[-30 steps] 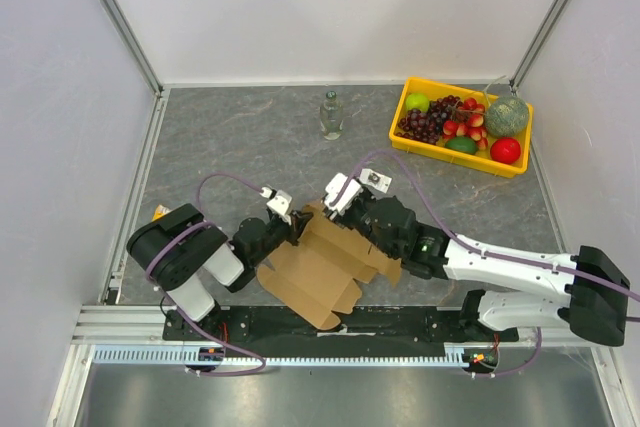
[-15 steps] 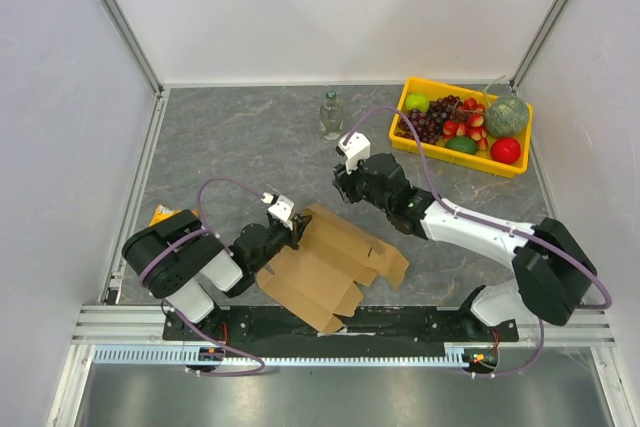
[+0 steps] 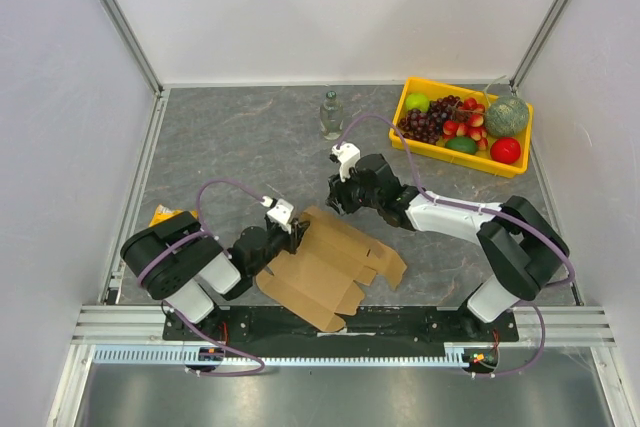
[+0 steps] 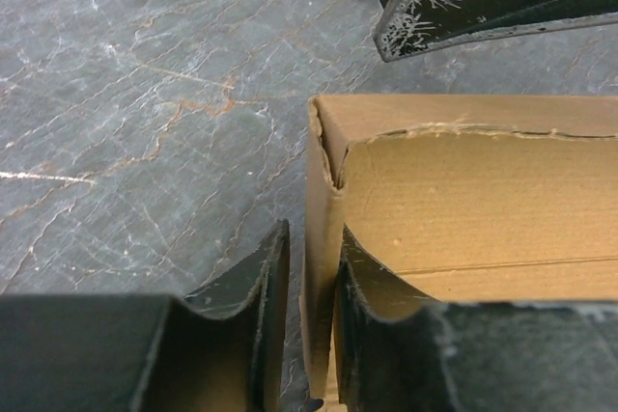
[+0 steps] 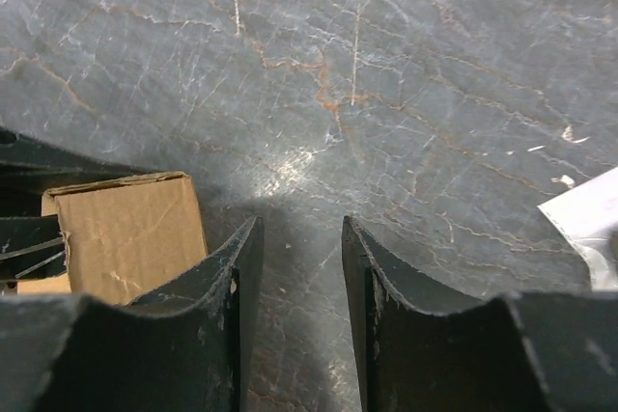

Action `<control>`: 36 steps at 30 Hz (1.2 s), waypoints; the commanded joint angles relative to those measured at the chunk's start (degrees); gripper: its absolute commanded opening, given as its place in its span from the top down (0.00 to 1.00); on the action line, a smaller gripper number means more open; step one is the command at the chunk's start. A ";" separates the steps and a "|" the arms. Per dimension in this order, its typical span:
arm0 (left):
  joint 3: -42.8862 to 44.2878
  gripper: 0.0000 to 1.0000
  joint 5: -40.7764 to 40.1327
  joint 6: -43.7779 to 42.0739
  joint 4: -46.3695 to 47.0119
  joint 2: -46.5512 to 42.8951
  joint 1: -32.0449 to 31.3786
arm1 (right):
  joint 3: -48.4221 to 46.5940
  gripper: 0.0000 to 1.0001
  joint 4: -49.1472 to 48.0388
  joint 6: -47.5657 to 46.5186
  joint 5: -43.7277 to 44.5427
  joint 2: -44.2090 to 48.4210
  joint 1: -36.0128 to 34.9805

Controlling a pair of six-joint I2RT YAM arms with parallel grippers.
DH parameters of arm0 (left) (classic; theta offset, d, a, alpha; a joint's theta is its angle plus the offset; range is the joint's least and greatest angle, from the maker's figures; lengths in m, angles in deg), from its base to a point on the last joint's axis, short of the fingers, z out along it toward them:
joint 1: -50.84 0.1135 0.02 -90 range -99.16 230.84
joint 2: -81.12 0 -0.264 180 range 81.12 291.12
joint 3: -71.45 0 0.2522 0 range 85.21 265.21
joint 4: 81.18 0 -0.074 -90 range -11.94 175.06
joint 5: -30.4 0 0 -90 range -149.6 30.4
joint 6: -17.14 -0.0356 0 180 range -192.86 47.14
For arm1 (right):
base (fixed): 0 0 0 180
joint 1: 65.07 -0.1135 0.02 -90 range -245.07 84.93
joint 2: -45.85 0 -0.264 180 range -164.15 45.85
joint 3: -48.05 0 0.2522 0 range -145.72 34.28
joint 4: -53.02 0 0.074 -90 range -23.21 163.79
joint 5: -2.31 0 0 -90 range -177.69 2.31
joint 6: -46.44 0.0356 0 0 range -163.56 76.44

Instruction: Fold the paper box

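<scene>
The paper box (image 3: pixel 335 262) is a brown cardboard sheet, partly raised, lying near the front between my arms. My left gripper (image 3: pixel 295 232) is at the box's left end. In the left wrist view the left gripper (image 4: pixel 311 233) straddles an upright wall of the box (image 4: pixel 463 190). The jaws are open: the right finger touches the wall and a slit of table shows at the left finger. My right gripper (image 3: pixel 340 197) hovers just behind the box's far corner. In the right wrist view the right gripper (image 5: pixel 301 224) is open over bare table, with the box corner (image 5: pixel 126 229) to its left.
A yellow tray (image 3: pixel 398 119) of fruit stands at the back right, and a clear bottle (image 3: pixel 331 115) at the back middle. A small yellow packet (image 3: pixel 160 214) lies by the left rail. A white paper scrap (image 5: pixel 584 229) lies near the right gripper. Walls enclose the table.
My right arm has come down and turned near the box's far corner. My left gripper, shut on the box wall before, has loosened. The box has sunk slightly.
</scene>
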 commanded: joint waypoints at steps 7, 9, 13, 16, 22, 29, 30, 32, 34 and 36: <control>-1.94 0.61 -2.55 -0.51 19.14 -2.35 -0.60 | 0.85 0.55 -1.52 0.97 -6.88 0.56 -0.06; -2.64 0.59 -2.38 0.11 19.14 -3.41 -0.51 | 1.20 0.55 -1.60 0.88 -7.67 1.17 -0.06; -4.05 0.55 -1.85 0.99 18.52 -5.69 -0.51 | 1.99 0.55 -1.87 0.61 -9.25 2.23 -0.06; -4.40 0.52 -1.23 1.78 15.11 -8.32 -0.51 | 2.61 0.55 -2.04 0.35 -9.96 3.11 -0.14; -4.22 0.52 0.26 4.42 1.93 -17.29 -0.60 | 3.84 0.56 -3.10 0.00 -11.80 4.43 -0.15; -5.01 0.52 0.44 4.86 -9.15 -25.90 -0.60 | 4.19 0.56 -3.80 -0.70 -12.86 4.96 -1.37; -5.10 0.52 0.61 5.03 -10.12 -26.43 -0.69 | 4.10 0.56 -3.80 -0.79 -12.86 4.87 -1.72; -5.10 0.58 0.96 5.30 -11.01 -26.97 -0.60 | 4.01 0.56 -3.98 -0.88 -12.51 5.04 -2.08; -6.32 0.68 1.40 5.38 -11.19 -26.62 -0.69 | 4.01 0.56 -4.06 -0.79 -12.07 5.48 -2.17; -6.51 0.74 1.84 5.47 -11.19 -26.27 -0.60 | 3.93 0.56 -4.07 -0.79 -11.72 5.83 -2.17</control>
